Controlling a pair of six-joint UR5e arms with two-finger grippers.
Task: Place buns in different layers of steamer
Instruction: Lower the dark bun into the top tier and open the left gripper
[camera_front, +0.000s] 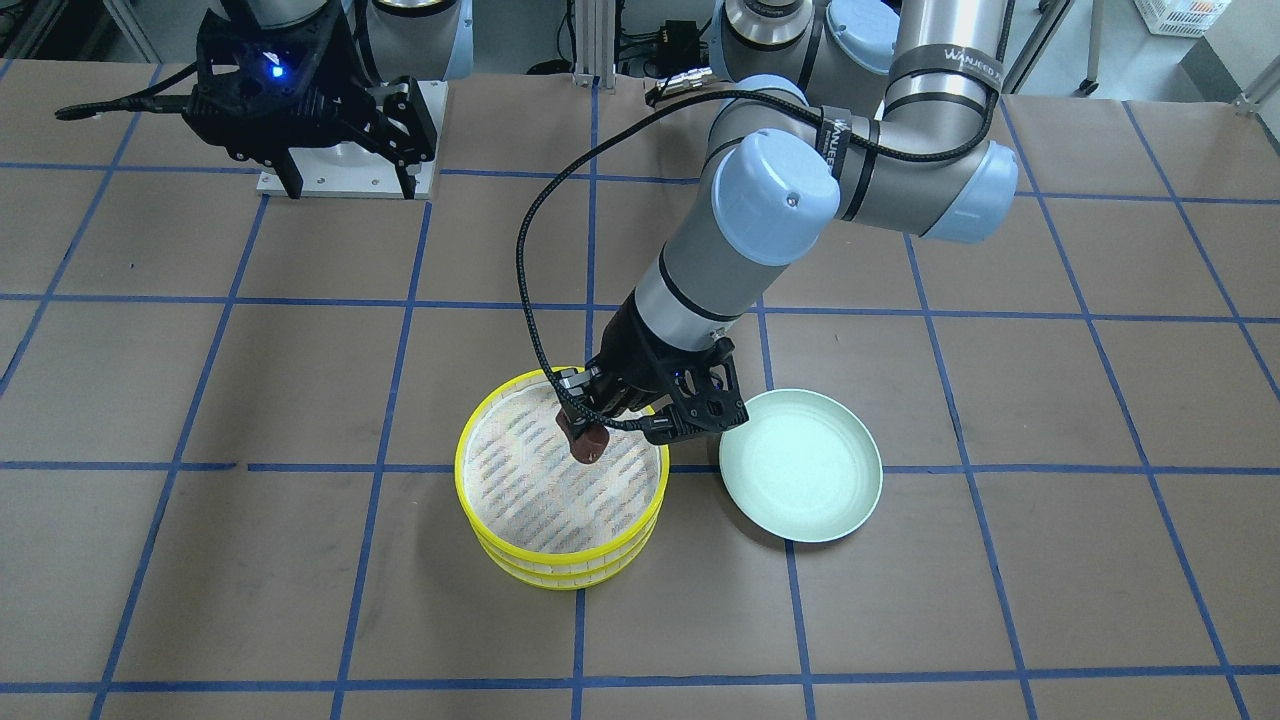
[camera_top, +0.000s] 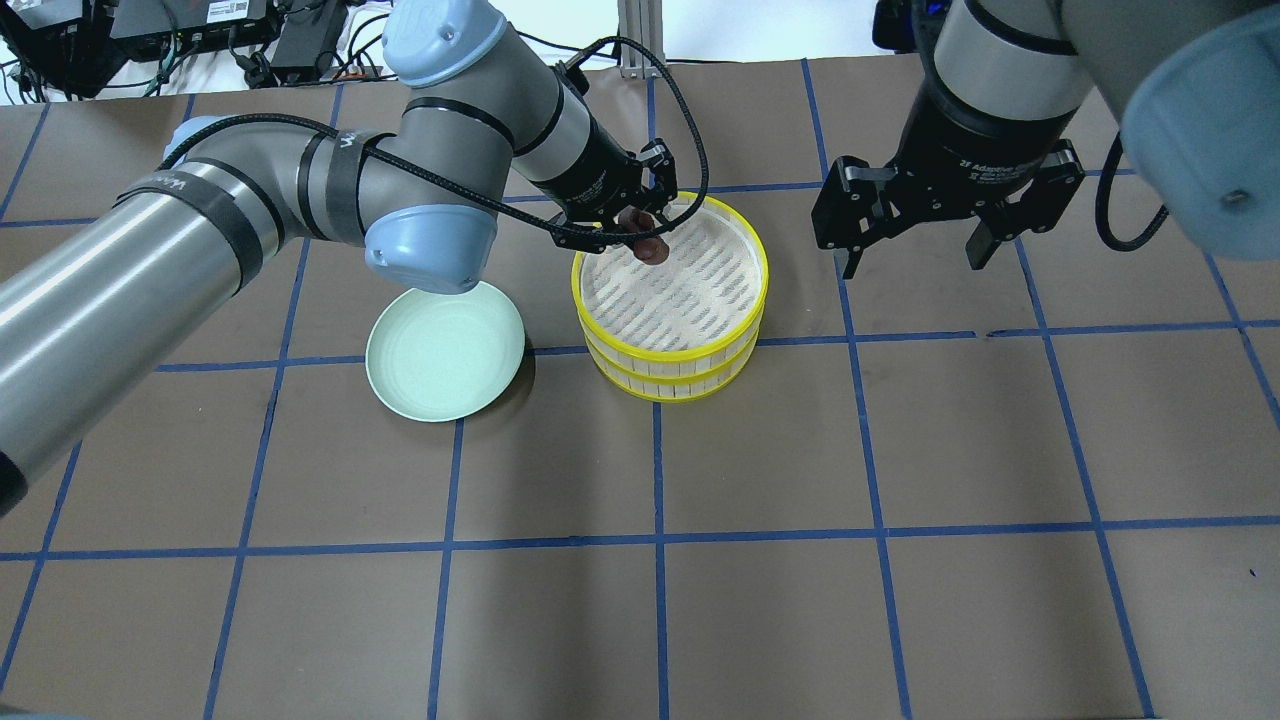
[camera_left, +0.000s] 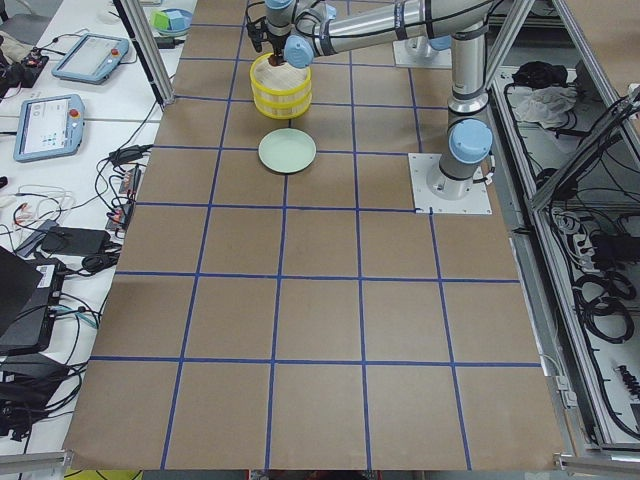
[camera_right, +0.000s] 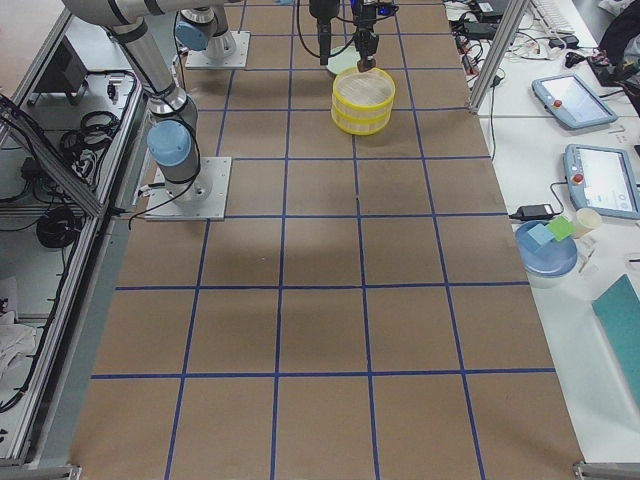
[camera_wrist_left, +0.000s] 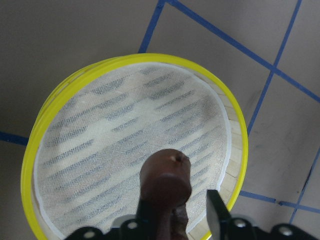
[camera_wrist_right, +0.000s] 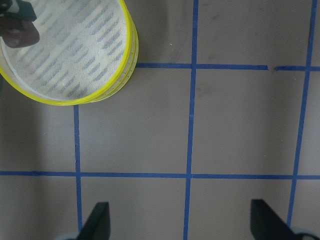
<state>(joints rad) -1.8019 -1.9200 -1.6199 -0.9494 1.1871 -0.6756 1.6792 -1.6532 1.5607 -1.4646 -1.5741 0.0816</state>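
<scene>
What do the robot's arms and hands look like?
Both arms are silver-grey tubes with pale blue caps at the joints. The left arm wears black bands with white lettering, and a black braided cable loops to its wrist. The left gripper and right gripper are black with two fingers each.

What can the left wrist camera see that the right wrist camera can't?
Only the left wrist view shows, close up, the left tool letting go of the brown bun above almost the whole top tray. Only the right wrist view shows the right tool, open, over the blue-lined table. Both show the yellow-rimmed tray and the bun, tucked in the right view's corner.
</scene>
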